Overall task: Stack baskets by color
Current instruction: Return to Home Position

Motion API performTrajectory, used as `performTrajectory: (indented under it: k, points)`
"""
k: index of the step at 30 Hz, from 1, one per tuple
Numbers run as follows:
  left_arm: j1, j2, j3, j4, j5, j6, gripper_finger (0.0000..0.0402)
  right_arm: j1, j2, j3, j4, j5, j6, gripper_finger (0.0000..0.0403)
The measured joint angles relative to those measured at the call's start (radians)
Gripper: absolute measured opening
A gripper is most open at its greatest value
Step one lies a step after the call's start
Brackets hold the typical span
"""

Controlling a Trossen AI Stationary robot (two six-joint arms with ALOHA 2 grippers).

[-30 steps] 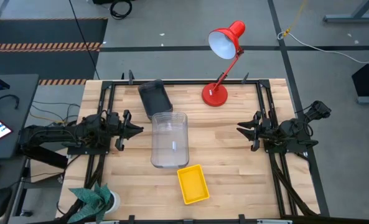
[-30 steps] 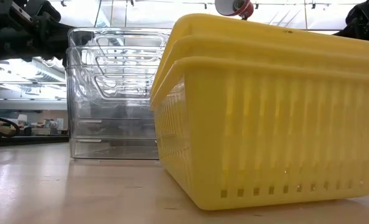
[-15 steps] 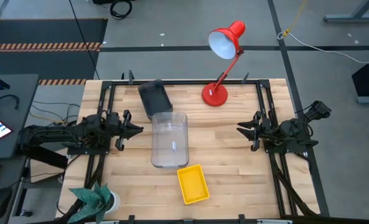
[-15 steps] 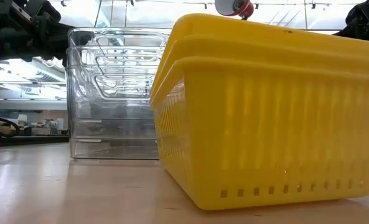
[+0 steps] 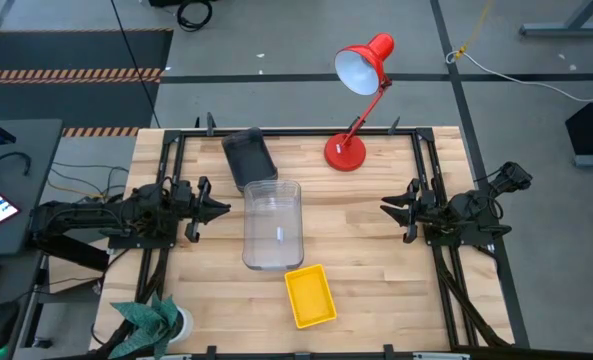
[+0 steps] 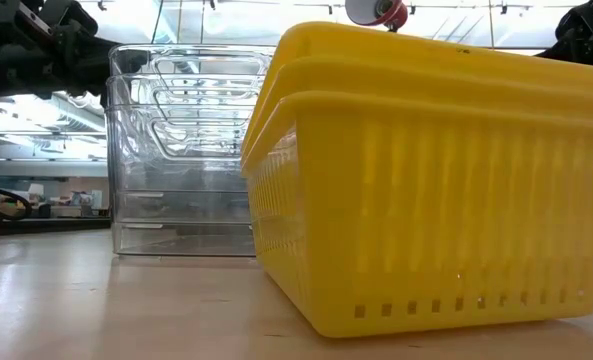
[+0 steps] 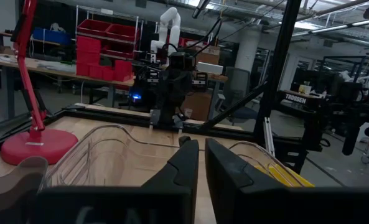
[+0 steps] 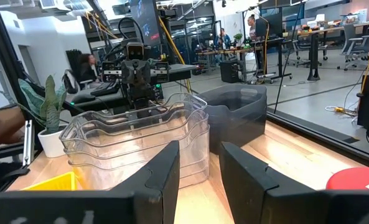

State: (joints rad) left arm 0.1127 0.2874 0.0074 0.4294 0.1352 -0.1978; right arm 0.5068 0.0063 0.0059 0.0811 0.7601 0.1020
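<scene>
- Hanging at 9 o'clock of the surface [image 5: 376, 280], the left tool [image 5: 219, 207] is pointing in toward the centre, its fingers showing only a narrow gap and gripping nothing.
- The right tool [image 5: 389, 209] is mirroring it at 3 o'clock, parted somewhat wider and likewise carrying nothing.
- Neither arm is shifting against the views from a moment earlier, and no basket is moving either. Both arms are looking parked, so the return home is reading as finished.
- The clear stack [image 5: 272, 224] is standing near the centre between the two tools, with three nested rims showing in the low view.
- The dark grey stack [image 5: 248, 157] is sitting at 11 o'clock of it, just beside its far end. How many bins it is holding I cannot tell.
- The yellow stack [image 5: 309, 295] is lying at 5 o'clock of the clear one, close by, with three rims showing.
- With each colour sitting in its own pile, the sorting is appearing complete.
</scene>
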Motion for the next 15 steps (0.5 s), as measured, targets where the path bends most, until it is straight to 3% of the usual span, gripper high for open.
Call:
performTrajectory:
  k: [15]
  points:
    - [0.000,0.000,0.000,0.000,0.000,0.001,0.0029,0.000,0.000,0.000,0.000,0.000,0.000,0.0119]
